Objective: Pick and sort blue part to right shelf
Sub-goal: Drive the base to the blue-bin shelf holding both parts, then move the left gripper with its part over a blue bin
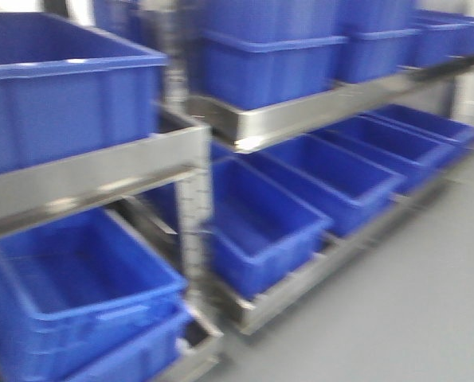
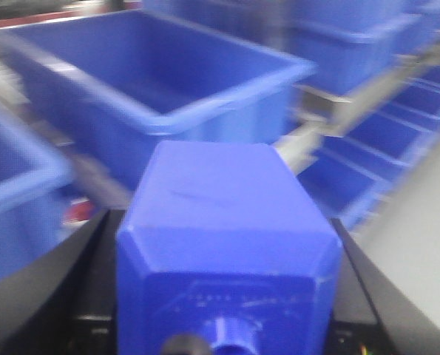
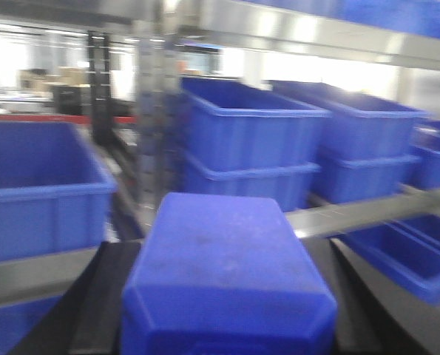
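Observation:
In the left wrist view a blue part [image 2: 227, 185], a chamfered box-shaped block, fills the space between the black fingers [image 2: 86, 274] of my left gripper [image 2: 220, 222], which is shut on it. A second blue part [image 3: 227, 281] is clamped in my right gripper [image 3: 221, 248], with black fingers [image 3: 101, 296] against both its sides. The right shelf [image 1: 316, 111] has a brushed-steel front rail and open blue crates [image 1: 260, 223] above and below it. Neither gripper appears in the front view. All views are blurred.
A second rack with a steel rail [image 1: 93, 175] and blue crates [image 1: 61, 87] stands at the left. An open crate [image 2: 153, 66] lies ahead of the left gripper. Stacked crates [image 3: 249, 126] sit ahead of the right gripper. Grey floor [image 1: 412, 302] runs along the racks.

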`<move>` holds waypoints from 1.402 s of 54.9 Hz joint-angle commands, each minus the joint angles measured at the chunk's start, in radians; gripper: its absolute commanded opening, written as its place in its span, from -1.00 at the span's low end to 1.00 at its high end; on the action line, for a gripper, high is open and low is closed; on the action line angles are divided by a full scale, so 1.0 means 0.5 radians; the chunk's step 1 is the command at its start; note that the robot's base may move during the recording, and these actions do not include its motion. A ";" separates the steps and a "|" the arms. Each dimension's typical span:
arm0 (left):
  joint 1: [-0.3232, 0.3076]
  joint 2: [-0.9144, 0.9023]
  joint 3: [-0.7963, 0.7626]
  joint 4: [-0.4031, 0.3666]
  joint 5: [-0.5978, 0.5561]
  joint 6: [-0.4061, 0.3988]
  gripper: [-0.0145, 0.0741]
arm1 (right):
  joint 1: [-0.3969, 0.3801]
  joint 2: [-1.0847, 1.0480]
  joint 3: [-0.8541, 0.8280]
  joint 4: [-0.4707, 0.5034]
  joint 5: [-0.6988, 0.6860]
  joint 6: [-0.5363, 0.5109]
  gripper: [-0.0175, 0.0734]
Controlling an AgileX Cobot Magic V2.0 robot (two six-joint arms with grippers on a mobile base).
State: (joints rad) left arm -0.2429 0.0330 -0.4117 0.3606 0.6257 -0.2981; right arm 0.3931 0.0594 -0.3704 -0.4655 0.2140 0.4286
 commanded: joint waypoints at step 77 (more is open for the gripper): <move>-0.007 0.038 -0.058 0.024 -0.169 -0.022 -0.04 | -0.004 0.026 -0.054 -0.039 -0.167 -0.019 -0.16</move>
State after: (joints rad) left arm -0.2429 0.0330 -0.4117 0.3606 0.6257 -0.2981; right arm 0.3931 0.0594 -0.3704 -0.4655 0.2140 0.4286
